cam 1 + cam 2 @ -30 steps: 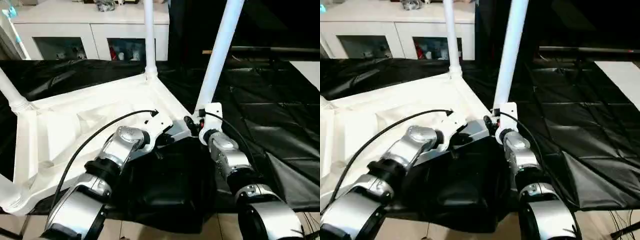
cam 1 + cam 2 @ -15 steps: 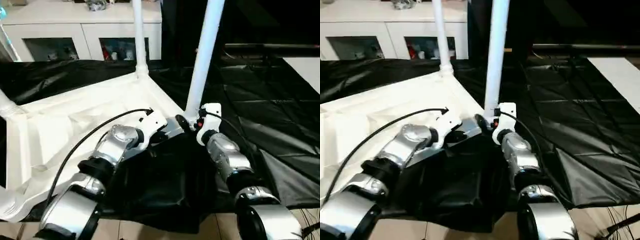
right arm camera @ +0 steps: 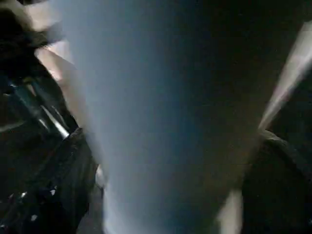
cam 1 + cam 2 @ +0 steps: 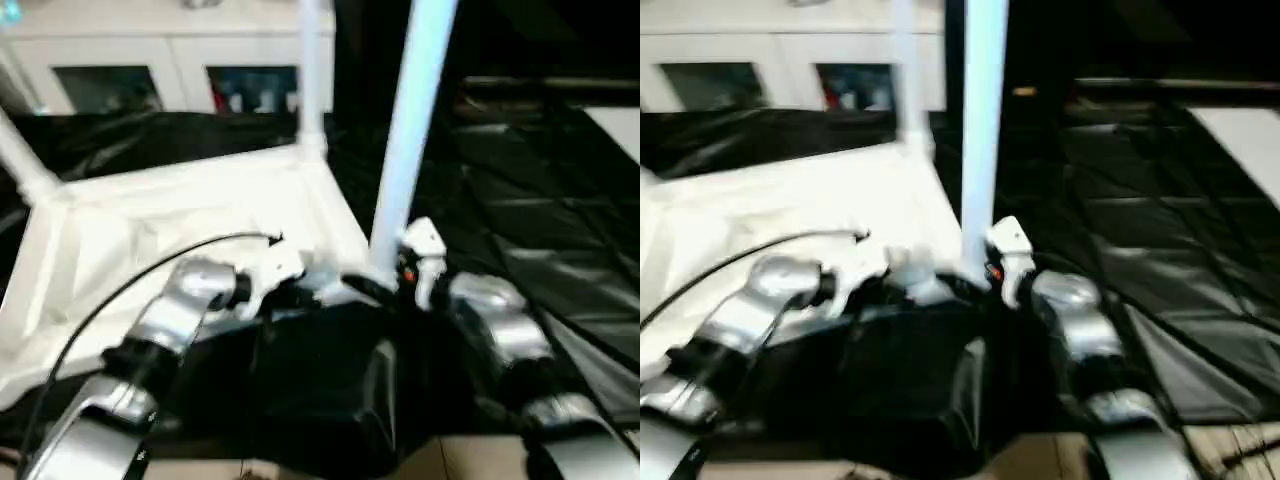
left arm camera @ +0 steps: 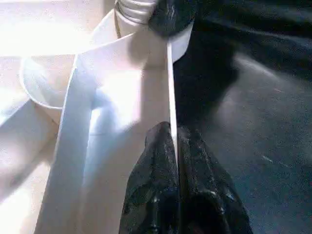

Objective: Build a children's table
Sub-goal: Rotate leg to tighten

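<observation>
At the tabletop's [image 4: 190,215] near right corner: left gripper [image 5: 171,141] pinching the rim, right gripper [image 3: 161,146] wide around the leg [image 4: 408,150]; next, probably seating that leg

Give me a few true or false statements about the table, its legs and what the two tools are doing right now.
1. The tabletop lies upside down with legs pointing up. True.
2. The left tool is shut on the tabletop's rim. True.
3. The near leg lies flat on the black sheet. False: it stands upright in its corner socket.
4. The right tool is at the cabinet. False: it sits at the near leg's base.
</observation>
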Motion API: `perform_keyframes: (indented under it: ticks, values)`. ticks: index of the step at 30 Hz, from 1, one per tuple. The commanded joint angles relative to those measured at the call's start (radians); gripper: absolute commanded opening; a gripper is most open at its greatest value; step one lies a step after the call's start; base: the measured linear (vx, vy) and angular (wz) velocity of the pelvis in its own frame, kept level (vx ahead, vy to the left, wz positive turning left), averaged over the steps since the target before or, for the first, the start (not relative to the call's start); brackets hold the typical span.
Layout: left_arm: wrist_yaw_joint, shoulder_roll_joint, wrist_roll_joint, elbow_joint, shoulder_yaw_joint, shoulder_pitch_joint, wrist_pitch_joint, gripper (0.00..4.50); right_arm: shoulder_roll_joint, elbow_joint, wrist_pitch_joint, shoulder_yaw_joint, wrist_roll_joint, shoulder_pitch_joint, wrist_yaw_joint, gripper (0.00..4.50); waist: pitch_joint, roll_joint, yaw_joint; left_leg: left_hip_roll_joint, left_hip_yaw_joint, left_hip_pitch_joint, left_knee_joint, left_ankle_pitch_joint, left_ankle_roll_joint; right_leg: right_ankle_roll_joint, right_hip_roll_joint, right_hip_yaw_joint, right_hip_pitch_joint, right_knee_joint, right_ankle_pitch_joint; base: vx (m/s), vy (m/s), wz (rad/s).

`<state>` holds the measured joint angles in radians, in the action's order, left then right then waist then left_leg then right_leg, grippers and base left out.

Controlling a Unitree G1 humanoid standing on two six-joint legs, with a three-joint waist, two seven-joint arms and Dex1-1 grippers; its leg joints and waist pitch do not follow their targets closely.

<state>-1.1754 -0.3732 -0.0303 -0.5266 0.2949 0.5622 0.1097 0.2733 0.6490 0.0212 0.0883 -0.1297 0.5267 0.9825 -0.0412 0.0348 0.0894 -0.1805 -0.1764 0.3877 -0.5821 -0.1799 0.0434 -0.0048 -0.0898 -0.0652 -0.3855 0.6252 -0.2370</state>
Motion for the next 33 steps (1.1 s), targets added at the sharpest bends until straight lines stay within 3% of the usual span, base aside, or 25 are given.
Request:
perform_keyframes:
  ticks: [1,4,10,13,19,33]
  values:
    - [-0.076,0.007,0.072,0.038,0.015,-0.024,0.015,0.00,0.031,-0.087,-0.042,0.027,-0.049,-0.022,0.111,4.46,0.055,-0.007,0.003,-0.059,0.010,-0.019,0.059,-0.124,-0.127,-0.287,-0.061,0.042,0.044,-0.062,0.066,0.000,0.000,0.00]
    - [-0.100,-0.007,0.078,0.048,0.016,-0.033,0.020,0.00,0.090,-0.149,-0.072,0.068,-0.057,-0.062,0.233,4.46,0.054,-0.007,0.008,-0.058,0.011,-0.018,0.060,-0.134,-0.113,-0.277,-0.061,0.043,0.045,-0.065,0.048,0.000,0.000,0.00]
    - [-0.116,-0.016,0.074,0.064,0.013,-0.042,0.027,0.00,0.114,-0.134,-0.044,0.078,-0.024,-0.066,0.240,4.46,0.056,-0.008,0.006,-0.055,0.012,-0.017,0.059,-0.132,-0.094,-0.278,-0.063,0.043,0.045,-0.065,0.028,0.000,0.000,0.00]
    - [-0.116,-0.015,0.073,0.070,0.013,-0.043,0.032,0.00,0.112,-0.140,-0.057,0.080,-0.027,-0.066,0.230,4.46,0.059,-0.008,0.007,-0.054,0.012,-0.017,0.055,-0.101,-0.103,-0.281,-0.062,0.043,0.046,-0.060,0.070,0.000,0.000,0.00]
    - [-0.111,-0.013,0.071,0.074,0.016,-0.042,0.037,0.00,0.102,-0.123,-0.058,0.082,-0.018,-0.055,0.201,3.76,0.060,-0.009,0.008,-0.053,0.012,-0.016,0.052,-0.088,-0.116,-0.285,-0.062,0.041,0.047,-0.058,0.082,0.000,0.000,0.00]
    - [-0.114,-0.016,0.067,0.075,0.018,-0.045,0.039,0.00,0.112,-0.102,-0.036,0.086,-0.003,-0.055,0.187,2.74,0.064,-0.010,0.009,-0.051,0.011,-0.016,0.047,-0.072,-0.123,-0.290,-0.060,0.040,0.048,-0.052,0.107,0.000,0.000,0.00]
